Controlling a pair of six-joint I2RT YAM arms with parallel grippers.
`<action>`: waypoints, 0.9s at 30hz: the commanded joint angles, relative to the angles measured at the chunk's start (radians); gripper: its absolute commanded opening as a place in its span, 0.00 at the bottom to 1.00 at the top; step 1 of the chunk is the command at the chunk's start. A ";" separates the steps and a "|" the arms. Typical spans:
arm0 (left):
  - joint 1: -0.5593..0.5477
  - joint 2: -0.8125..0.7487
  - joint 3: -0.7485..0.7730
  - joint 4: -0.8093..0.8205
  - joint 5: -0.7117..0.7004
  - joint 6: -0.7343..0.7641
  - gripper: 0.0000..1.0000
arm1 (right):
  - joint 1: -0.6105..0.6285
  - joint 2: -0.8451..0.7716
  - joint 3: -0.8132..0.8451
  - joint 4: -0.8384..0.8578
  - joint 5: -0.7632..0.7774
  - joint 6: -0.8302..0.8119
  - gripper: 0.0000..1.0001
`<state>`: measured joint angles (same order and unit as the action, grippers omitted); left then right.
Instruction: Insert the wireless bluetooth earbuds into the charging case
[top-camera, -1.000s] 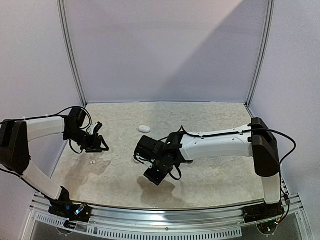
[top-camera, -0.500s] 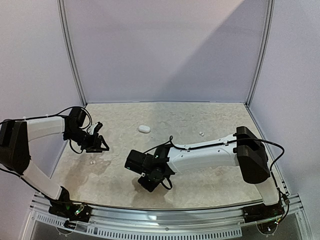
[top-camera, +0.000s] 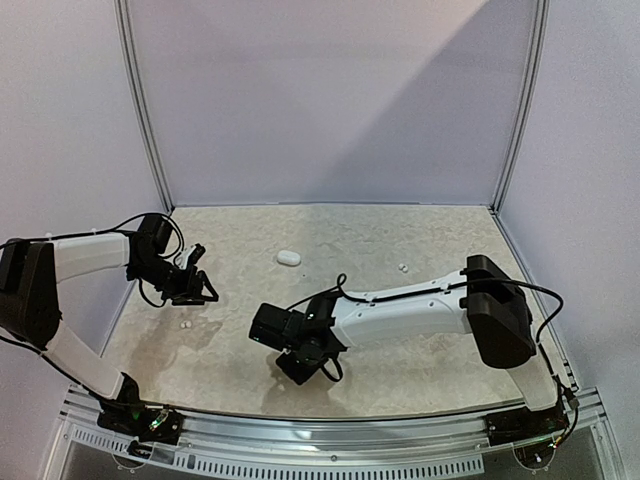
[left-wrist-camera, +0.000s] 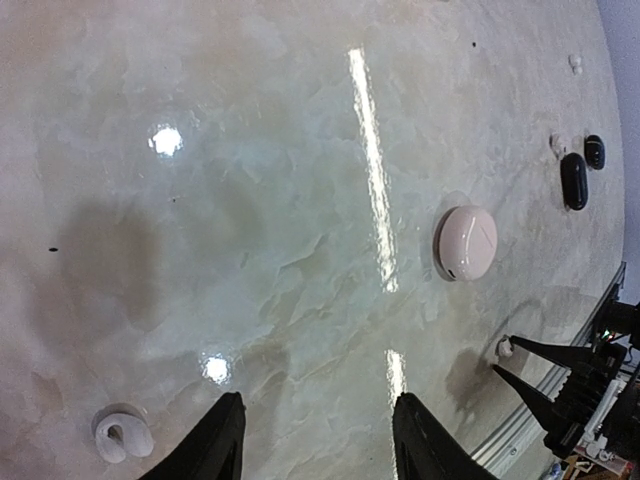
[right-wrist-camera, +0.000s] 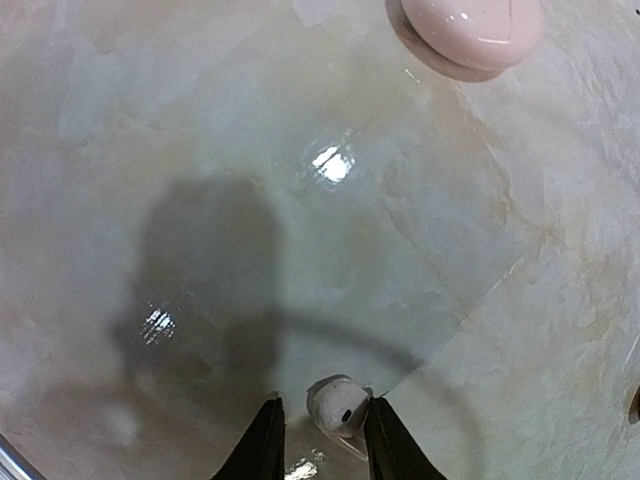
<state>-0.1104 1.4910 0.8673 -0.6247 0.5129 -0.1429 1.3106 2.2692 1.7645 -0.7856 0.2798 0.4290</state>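
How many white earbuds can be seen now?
4 white earbuds: one between the right gripper's fingers, one beside the left gripper, one by the black case, one far right. The right arm may hide others.

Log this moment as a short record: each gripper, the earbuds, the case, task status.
left gripper: open, nothing between its fingers
right gripper: low, fingers either side of a white earbud; a gap shows on one side, so no firm grip is visible
other white earbud: lying loose beside the left gripper's finger
white case: looks closed, apart from both grippers
black pieces: two, side by side in the left wrist view; too small to identify
status: no earbud in a case yet
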 joint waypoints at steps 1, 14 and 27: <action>0.009 0.005 -0.013 0.010 0.009 -0.002 0.51 | -0.006 0.042 0.022 -0.003 0.025 0.004 0.27; 0.009 0.008 -0.011 0.009 0.009 0.000 0.51 | -0.046 -0.014 -0.009 -0.019 -0.168 0.032 0.11; 0.009 0.014 -0.011 0.007 0.012 0.002 0.51 | -0.197 -0.117 -0.466 0.528 -0.778 0.350 0.16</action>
<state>-0.1104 1.4925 0.8673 -0.6243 0.5167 -0.1429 1.1305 2.1014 1.3594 -0.3088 -0.4034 0.6643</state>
